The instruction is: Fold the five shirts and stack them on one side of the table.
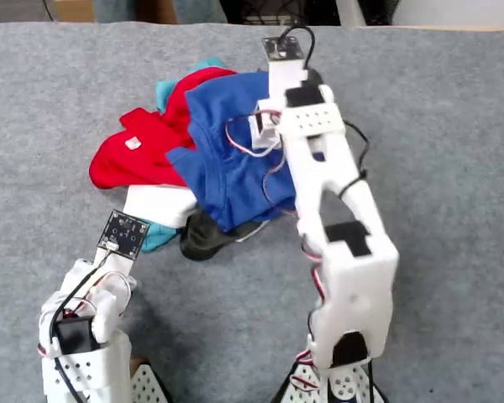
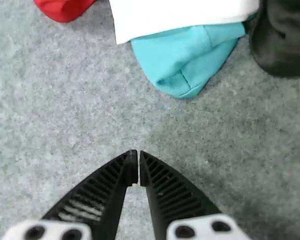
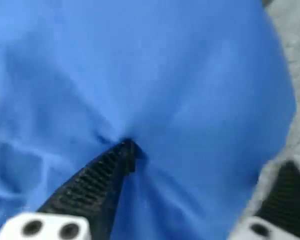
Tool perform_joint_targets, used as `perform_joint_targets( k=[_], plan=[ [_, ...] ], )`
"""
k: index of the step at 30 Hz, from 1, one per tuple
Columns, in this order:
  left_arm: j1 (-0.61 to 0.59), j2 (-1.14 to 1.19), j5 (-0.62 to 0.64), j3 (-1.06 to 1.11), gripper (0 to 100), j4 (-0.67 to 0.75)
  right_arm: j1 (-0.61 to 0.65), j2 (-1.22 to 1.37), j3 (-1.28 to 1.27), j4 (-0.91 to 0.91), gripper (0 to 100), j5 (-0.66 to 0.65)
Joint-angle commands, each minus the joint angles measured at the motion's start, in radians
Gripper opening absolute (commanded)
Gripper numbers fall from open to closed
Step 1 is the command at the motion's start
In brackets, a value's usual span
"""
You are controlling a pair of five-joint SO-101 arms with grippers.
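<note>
Shirts [image 1: 164, 155] lie heaped mid-frame in your high view. Your right gripper [image 3: 206, 157] gapes open against the blue shirt [image 3: 155, 75]; your left gripper [image 2: 138, 167] is closed, empty, near the teal shirt [image 2: 190, 55].

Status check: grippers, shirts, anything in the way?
Left gripper shut, empty, above the table by the teal shirt. Right gripper open, one finger pressed into the blue shirt. Red shirt, white shirt, black shirt heaped, unfolded.
</note>
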State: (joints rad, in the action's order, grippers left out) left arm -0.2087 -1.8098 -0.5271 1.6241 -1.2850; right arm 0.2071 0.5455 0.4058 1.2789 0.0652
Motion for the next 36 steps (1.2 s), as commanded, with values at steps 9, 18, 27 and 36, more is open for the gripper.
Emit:
perform_joint_targets(
  k=[9, 18, 27, 36],
  plan=[
    [-0.076, -0.003, -0.011, -0.039, 4, 0.018, -0.012, 0.180, 0.673, 0.468, 1.3, -0.106],
    [-0.127, 0.005, -0.009, -0.189, 5, 0.018, -0.149, -0.030, 0.842, 0.488, 1.3, -0.068],
    [-0.114, 0.097, 0.163, -0.409, 18, 0.137, -0.405, -0.478, 0.533, 0.488, 1.3, -0.087],
    [0.173, 0.942, 0.496, -1.020, 26, 0.083, -0.715, -0.618, -0.143, 0.384, 1.3, -0.143]
  ],
)
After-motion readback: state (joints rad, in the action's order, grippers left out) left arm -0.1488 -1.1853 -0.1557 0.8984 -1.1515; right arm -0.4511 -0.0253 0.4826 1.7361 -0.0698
